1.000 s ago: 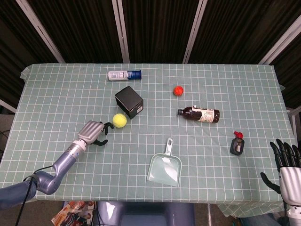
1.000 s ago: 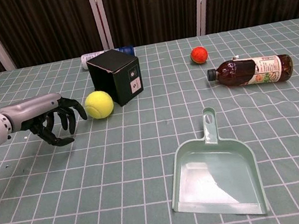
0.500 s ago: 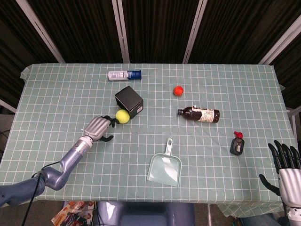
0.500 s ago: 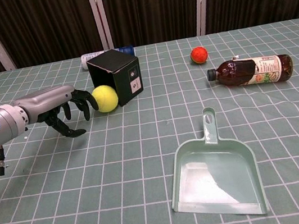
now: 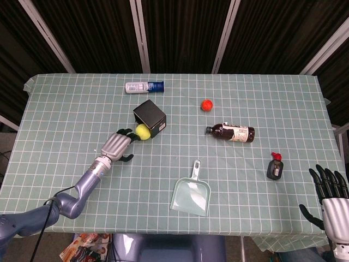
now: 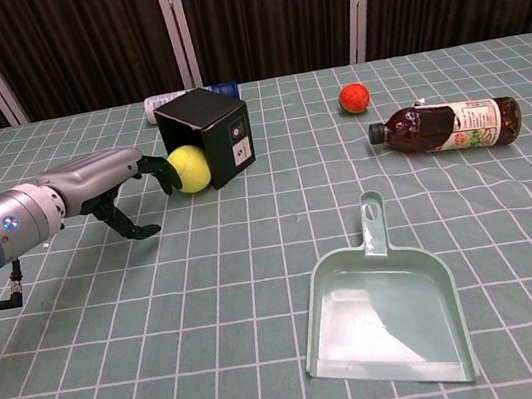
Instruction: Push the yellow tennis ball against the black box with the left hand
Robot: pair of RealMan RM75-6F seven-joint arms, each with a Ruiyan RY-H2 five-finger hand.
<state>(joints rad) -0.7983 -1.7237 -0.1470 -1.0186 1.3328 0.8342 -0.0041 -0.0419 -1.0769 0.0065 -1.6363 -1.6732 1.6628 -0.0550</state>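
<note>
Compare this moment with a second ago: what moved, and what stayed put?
The left hand reached forward across the table and pushed the yellow ball along until it now sits against the black box, fingers still behind it. Nothing was taken hold of. The box, dustpan, brown bottle and orange ball stayed where they were; the right hand shifted slightly.

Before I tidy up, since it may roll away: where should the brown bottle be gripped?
Probably around the labelled middle of the brown bottle, from above. It lies on its side with its cap toward the black box, so fingers closing across the round body, front and back, should stop it rolling; the neck looks too narrow for a sure hold.
</note>
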